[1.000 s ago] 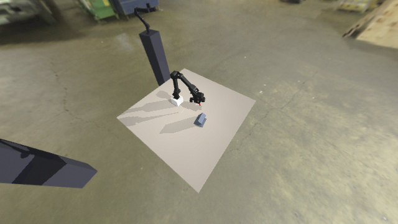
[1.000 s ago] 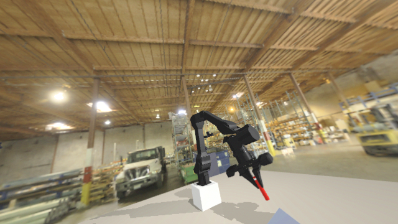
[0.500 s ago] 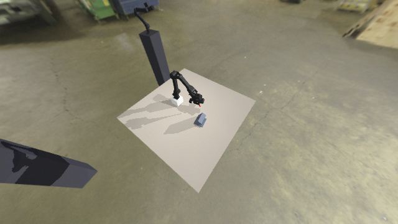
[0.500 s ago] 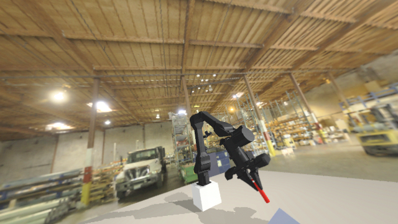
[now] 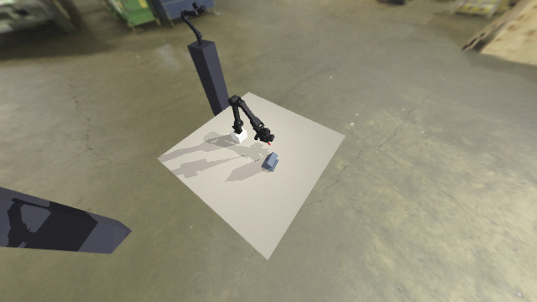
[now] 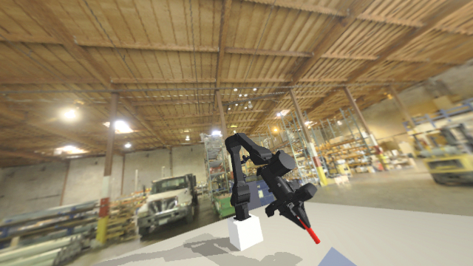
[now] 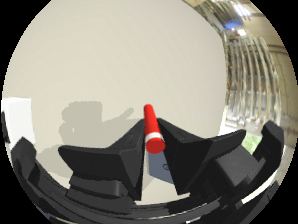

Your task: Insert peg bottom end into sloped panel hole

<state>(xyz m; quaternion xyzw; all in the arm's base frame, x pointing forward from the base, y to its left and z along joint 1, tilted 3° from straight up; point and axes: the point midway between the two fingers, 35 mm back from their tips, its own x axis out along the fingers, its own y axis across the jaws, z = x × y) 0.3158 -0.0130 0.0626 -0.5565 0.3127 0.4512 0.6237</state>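
A round red peg (image 5: 268, 143) (image 6: 312, 235) (image 7: 149, 124) with a white band near one end is held tilted in the air. My gripper (image 5: 268, 140) (image 6: 305, 224) (image 7: 150, 121) is shut on it, and its free end points down and outward toward the panel side. The blue-grey sloped panel (image 5: 272, 159) (image 6: 335, 259) (image 7: 156, 171) stands on the table, apart from the peg. In the wrist view it shows partly between the fingers, with the hole (image 7: 166, 167) as a small dark outline on its face. The hole is hidden or too small to see in the top and exterior views.
The pale square table top (image 5: 268, 218) (image 6: 388, 229) carries the white base block (image 5: 239, 135) (image 6: 245, 233) (image 7: 17, 120) of the arm, behind the panel. A dark pillar (image 5: 208, 73) with another small arm on it stands beyond the table's back edge, and another dark pillar (image 5: 102, 235) lies at the lower left.
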